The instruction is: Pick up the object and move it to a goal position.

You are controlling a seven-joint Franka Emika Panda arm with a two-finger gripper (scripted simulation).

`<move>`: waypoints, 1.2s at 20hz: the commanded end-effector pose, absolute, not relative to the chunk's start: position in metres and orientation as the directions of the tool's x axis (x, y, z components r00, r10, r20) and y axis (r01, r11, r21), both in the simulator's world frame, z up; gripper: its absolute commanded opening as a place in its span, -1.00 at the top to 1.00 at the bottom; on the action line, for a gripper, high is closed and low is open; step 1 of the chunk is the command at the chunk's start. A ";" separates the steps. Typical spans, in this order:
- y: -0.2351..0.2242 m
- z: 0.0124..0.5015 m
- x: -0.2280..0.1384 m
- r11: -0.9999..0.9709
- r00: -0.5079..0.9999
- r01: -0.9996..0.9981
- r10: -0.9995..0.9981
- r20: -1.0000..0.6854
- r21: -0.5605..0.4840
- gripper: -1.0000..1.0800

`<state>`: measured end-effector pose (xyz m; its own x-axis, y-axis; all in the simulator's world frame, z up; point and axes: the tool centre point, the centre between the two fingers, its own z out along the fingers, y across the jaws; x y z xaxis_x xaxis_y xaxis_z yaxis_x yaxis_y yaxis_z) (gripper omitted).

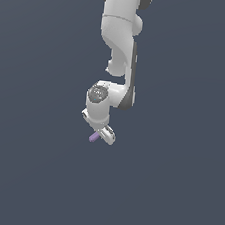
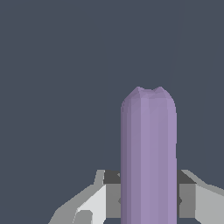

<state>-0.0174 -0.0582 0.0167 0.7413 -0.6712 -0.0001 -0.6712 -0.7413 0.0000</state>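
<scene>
My tool sits just below the middle of the exterior view, hanging from the white arm that comes down from the top centre of that frame. It is clamped on the object, a short lavender bar, whose free end sticks out from under the tool toward the exterior view's lower left. In the wrist view the same object fills the lower middle of the frame as a tall, matte purple column with a rounded, slightly notched tip, and the two grey-and-white fingers press against it from either side at the bottom edge, with dark pads touching its flanks. Everything behind is a flat slate-blue field in both views; I cannot tell from these pictures whether the bar is lifted clear of the surface or resting on it, since no shadow or edge gives it away. As I judge it, the grasp is done: the bar is held between the fingers. What is left is the carry to the goal position, and I see no marker for that goal in either frame, so I cannot say how near or far it lies. The bar is held near one end in the exterior view, so it might tilt during the move. No brand, label or writing is readable anywhere on the arm, the tool or the bar.
</scene>
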 end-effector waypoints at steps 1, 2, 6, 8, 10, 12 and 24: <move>-0.063 0.018 -0.010 -0.741 0.741 -0.671 -0.671 0.000 0.000 1.00; -0.064 0.018 -0.006 -0.741 0.741 -0.671 -0.671 0.000 0.000 1.00; -0.074 0.021 0.011 -0.741 0.741 -0.671 -0.671 0.000 0.000 1.00; -0.079 0.022 0.022 -0.741 0.741 -0.671 -0.671 0.000 0.000 1.00; -0.084 0.023 0.033 -0.742 0.742 -0.671 -0.671 0.000 0.000 1.00; -0.090 0.024 0.043 -0.742 0.742 -0.671 -0.671 0.000 0.000 1.00; -0.107 0.028 0.077 -0.742 0.742 -0.671 -0.671 0.000 0.000 1.00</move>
